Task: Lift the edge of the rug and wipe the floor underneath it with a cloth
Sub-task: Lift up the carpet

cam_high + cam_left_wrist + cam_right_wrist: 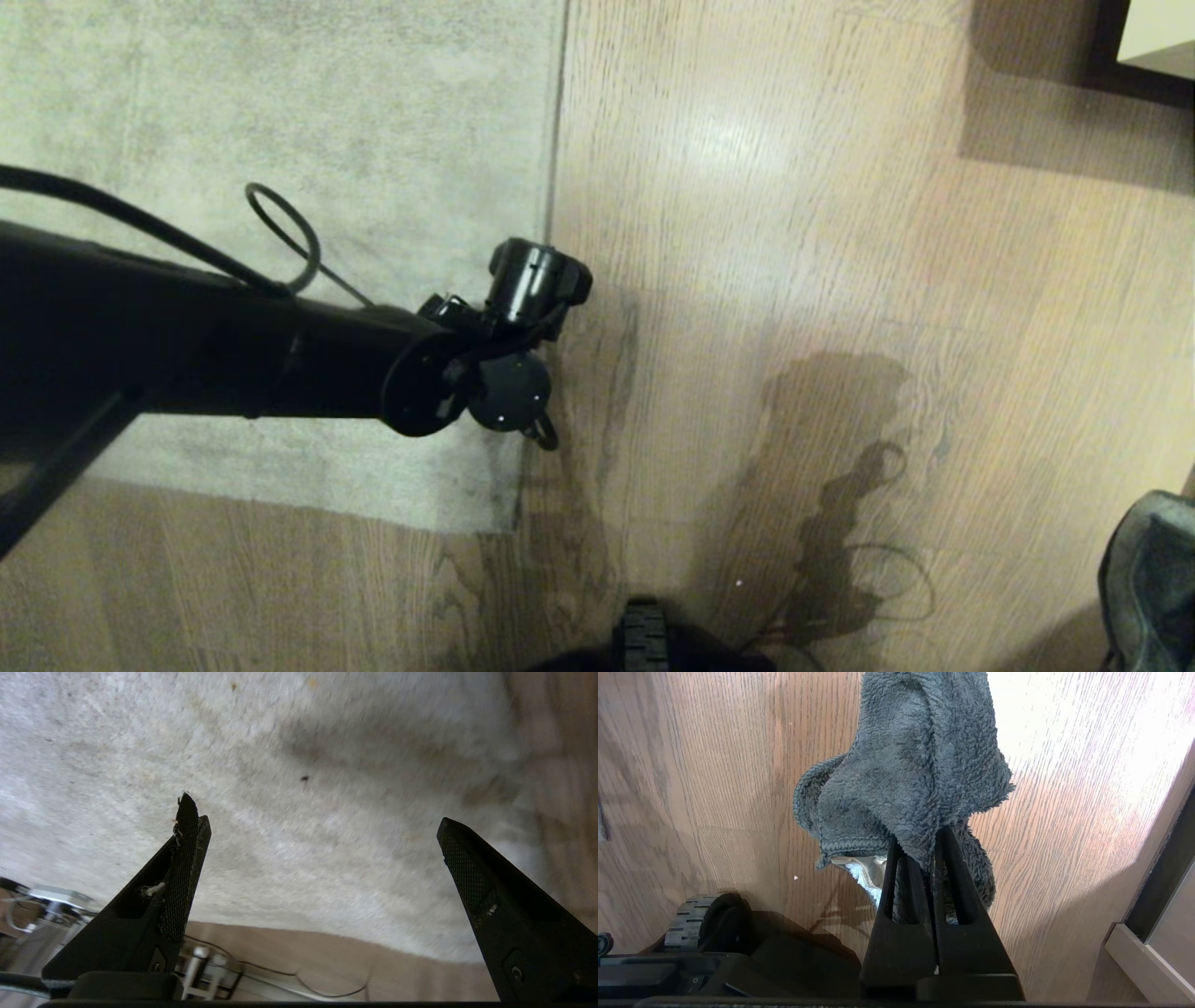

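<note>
— Rug [280, 121] lies flat on the floor [794, 233]; where do we stand?
— Our left gripper [313, 826] hangs over the rug near its straight edge, jaws wide apart, holding nothing.
— And the cloth [910, 765]?
— Our right gripper [920, 858] has its jaws clamped on it, above bare floor, well away from the rug.

**A lived-in room at home**

Underfoot is the floor [794, 233] of light brown wood planks with a slight sheen, partly covered by the rug [280, 112], pale, short-piled and mottled with darker smudges. A furniture corner [1153, 42] (dark frame, pale panel) stands at the far right. Nothing suggests a workshop or lab.
</note>
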